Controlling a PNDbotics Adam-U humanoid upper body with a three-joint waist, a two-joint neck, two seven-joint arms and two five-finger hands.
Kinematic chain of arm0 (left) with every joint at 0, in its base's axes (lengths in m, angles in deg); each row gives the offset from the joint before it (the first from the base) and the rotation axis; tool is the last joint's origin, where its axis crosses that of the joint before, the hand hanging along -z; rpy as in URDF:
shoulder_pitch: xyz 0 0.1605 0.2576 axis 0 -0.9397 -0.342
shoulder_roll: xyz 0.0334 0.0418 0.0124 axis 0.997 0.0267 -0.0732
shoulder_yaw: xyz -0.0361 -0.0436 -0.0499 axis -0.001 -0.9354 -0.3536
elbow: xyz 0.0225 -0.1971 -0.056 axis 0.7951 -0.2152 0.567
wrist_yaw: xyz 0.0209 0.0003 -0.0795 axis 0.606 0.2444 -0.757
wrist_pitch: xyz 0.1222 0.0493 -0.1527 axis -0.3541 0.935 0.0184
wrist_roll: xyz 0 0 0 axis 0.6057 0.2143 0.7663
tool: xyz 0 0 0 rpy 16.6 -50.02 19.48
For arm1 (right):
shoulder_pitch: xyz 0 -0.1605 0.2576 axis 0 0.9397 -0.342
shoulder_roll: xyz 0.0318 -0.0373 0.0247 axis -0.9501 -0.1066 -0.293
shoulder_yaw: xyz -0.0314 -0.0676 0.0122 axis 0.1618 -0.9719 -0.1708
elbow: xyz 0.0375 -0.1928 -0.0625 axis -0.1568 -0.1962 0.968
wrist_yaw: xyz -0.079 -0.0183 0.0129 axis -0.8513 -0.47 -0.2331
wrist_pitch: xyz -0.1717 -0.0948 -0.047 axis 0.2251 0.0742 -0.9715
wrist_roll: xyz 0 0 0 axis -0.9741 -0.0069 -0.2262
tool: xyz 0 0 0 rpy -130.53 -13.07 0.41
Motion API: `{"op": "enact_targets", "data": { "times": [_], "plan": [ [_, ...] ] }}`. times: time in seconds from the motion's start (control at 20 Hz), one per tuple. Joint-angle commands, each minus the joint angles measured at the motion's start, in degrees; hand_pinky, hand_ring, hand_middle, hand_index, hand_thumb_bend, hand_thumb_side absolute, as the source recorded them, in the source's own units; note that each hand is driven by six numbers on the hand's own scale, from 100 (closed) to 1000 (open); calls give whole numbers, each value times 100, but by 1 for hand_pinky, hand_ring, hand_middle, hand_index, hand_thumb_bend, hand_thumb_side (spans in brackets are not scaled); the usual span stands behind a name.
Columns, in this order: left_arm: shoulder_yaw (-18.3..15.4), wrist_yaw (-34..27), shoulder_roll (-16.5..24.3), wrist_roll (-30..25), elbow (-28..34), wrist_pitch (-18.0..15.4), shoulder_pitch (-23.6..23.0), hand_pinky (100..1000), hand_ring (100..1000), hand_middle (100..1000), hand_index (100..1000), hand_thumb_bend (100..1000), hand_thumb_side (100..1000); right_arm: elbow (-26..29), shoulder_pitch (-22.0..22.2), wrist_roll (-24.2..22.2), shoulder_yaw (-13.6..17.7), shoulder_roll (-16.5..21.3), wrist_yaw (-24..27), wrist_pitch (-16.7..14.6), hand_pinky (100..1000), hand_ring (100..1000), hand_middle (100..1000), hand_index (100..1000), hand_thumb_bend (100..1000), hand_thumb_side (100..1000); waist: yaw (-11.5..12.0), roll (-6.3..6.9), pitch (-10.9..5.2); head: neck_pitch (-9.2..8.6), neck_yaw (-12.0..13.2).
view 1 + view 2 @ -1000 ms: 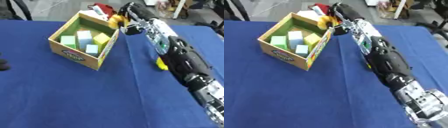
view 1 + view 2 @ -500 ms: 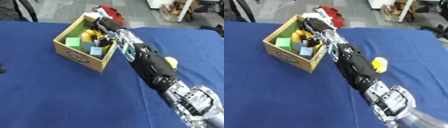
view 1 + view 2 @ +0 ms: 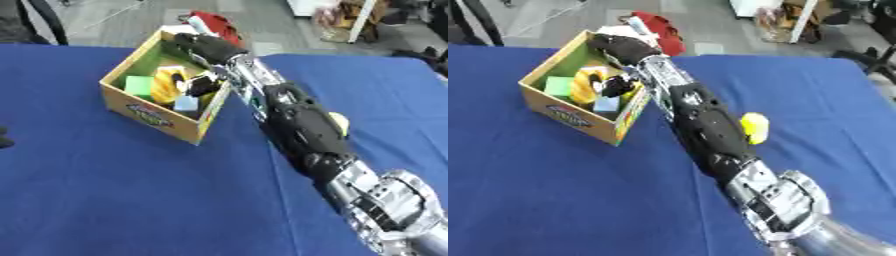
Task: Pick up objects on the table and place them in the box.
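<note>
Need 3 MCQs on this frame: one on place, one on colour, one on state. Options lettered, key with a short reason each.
1. Where is the right hand?
A. Inside the box
B. Flat on the cloth near the front edge
C. Above the red thing behind the box

2. What colour is the object lying on the table cloth beside the right arm?
A. Red
B. Yellow
C. Green

3. How does the box stand?
A. Tipped on its side
B. Closed with a lid
C. Upright, open at the top, with blocks inside

Key: 1 A, the arm reaches over the box's near wall and the dark hand sits among the contents, by a yellow piece. 2 B, it shows yellow against the blue cloth. 3 C, a green block and a light blue block are visible through the open top.
</note>
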Motion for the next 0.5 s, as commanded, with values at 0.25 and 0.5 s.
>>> {"op": "enact_targets", "data": {
  "times": [0.25, 0.5],
  "plan": [
    [-137, 50, 89, 96, 60, -1, -75, 689, 574, 576, 783, 100, 696, 1816, 551, -804, -434, 1388, 1948, -329, 859, 890, 942, 1000, 100, 525, -298, 34, -188, 103, 207],
    [-182, 85, 116, 150, 58, 5, -115, 689, 574, 576, 783, 100, 699, 3049, 1602, -1174, -434, 2375, 3157, -66, 850, 875, 921, 1000, 100, 542, -479, 9, -181, 109, 315]
  ]
}}
